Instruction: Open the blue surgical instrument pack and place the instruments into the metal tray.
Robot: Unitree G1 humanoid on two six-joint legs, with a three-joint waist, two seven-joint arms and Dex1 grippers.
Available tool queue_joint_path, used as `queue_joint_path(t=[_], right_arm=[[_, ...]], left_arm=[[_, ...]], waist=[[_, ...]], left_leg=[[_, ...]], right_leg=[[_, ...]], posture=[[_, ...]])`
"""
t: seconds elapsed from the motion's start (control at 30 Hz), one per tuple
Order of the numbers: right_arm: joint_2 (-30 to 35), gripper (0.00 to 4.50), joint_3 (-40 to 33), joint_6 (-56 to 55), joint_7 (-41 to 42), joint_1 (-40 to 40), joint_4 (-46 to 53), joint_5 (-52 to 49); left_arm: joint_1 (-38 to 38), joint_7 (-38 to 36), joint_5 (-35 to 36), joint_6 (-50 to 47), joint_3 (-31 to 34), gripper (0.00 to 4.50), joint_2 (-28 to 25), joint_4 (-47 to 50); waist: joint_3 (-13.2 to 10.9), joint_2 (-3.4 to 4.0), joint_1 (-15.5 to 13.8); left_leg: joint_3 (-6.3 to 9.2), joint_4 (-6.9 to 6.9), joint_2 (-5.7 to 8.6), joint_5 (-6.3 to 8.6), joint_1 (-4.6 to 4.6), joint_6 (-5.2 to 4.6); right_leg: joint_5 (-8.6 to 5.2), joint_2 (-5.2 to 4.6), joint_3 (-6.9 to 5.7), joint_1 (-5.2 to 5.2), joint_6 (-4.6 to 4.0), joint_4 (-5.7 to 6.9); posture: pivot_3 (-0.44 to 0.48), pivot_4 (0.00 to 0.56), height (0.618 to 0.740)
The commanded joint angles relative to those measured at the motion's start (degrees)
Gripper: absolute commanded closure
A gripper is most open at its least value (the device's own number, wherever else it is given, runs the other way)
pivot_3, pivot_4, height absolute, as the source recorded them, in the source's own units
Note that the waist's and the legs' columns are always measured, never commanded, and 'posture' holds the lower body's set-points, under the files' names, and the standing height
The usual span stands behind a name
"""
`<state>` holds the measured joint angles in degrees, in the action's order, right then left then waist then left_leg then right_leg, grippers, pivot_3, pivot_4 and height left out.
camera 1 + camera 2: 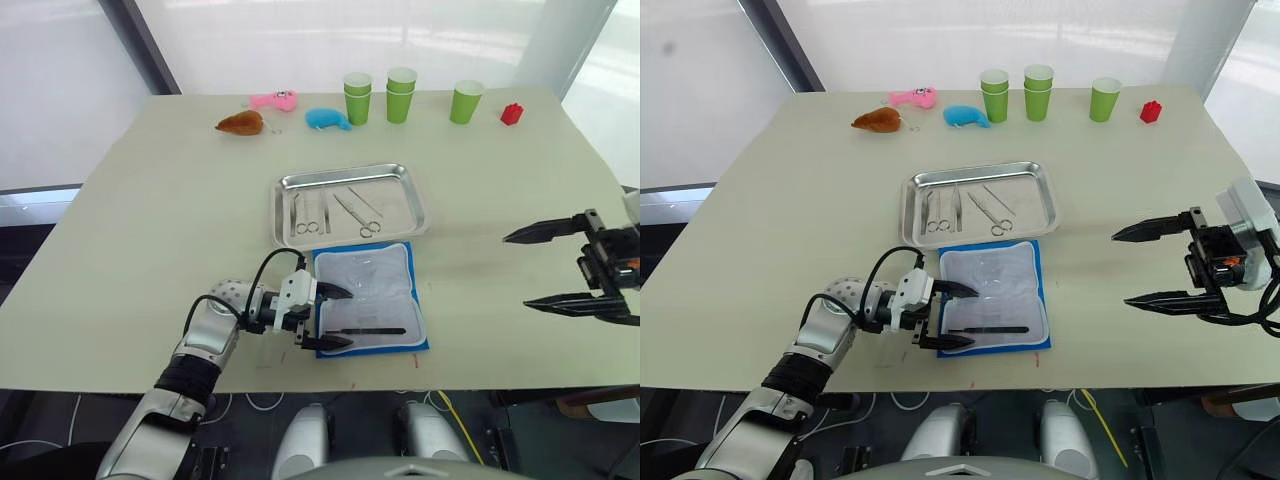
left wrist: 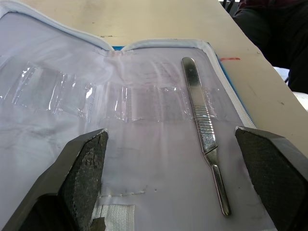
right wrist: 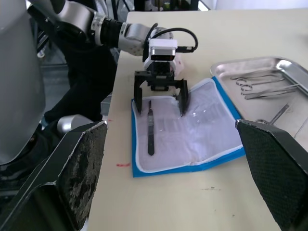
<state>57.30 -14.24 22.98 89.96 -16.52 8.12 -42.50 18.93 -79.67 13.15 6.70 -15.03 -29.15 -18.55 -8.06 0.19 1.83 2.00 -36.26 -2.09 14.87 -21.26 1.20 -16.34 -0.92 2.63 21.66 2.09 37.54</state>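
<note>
Desk (image 1: 150, 250) surface carries the blue surgical instrument pack (image 1: 367, 298), lying unfolded near the robot's edge with its pale lining and clear pockets facing up. One slim metal handle-shaped instrument (image 1: 365, 331) rests on the lining of the half nearest the robot. The metal tray (image 1: 350, 204) sits just beyond the pack, close to it; whether the two rims touch cannot be told. Several ring-handled scissors and forceps (image 1: 340, 211) lie inside the tray.

Left arm reaches low across the desk from the robot's left, forearm roughly level, wrist turned so the left claw (image 1: 336, 317) points sideways over the pack's left edge. Its fingers (image 2: 84, 168) stand wide apart, one at each side of the lining, with the slim instrument lying between them nearer one finger and untouched.

Right arm is held out over bare desk well apart from the pack, on the robot's right. The right claw (image 1: 545, 266) points inward toward the pack, its fingers spread wide and holding nothing.

Far edge of the desk holds green cups (image 1: 400, 95), a small red object (image 1: 511, 113) and three plush toys (image 1: 285, 113).
</note>
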Motion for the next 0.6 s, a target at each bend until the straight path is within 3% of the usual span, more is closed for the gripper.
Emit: queue_joint_path(t=[0.03,0.33,0.6], right_arm=[[-3.4,0.04,2.9,-3.5,-6.5,1.9,4.3,5.3],[-12.4,0.04,15.5,-8.1,-18.2,6.0,8.9,17.9],[-20.4,0.04,26.4,-16.9,-25.4,5.6,2.9,30.7]], left_arm=[[-4.2,-0.6,-4.8,-2.8,-4.6,0.00,-0.3,-7.7],[-4.6,-2.1,-3.7,-3.2,-4.0,0.00,-0.8,-6.4],[-4.7,-2.4,-4.3,-2.4,-4.2,0.00,-1.5,-6.7]], waist=[[0.0,-0.01,0.0],[0.0,-0.07,0.0],[-0.1,-0.25,0.2]], left_leg=[[0.01,0.01,0.00,0.00,0.00,0.00],[0.05,0.03,-0.02,0.00,-0.02,0.00],[0.00,0.06,-0.02,0.00,0.00,0.00]], right_leg=[[0.00,0.00,-0.01,0.00,0.00,0.00],[0.00,0.04,-0.04,0.02,0.02,0.01],[-0.01,0.06,0.01,0.03,0.02,0.02]], posture=[[0.000,0.150,0.740],[0.000,0.150,0.740],[0.000,0.150,0.740]])
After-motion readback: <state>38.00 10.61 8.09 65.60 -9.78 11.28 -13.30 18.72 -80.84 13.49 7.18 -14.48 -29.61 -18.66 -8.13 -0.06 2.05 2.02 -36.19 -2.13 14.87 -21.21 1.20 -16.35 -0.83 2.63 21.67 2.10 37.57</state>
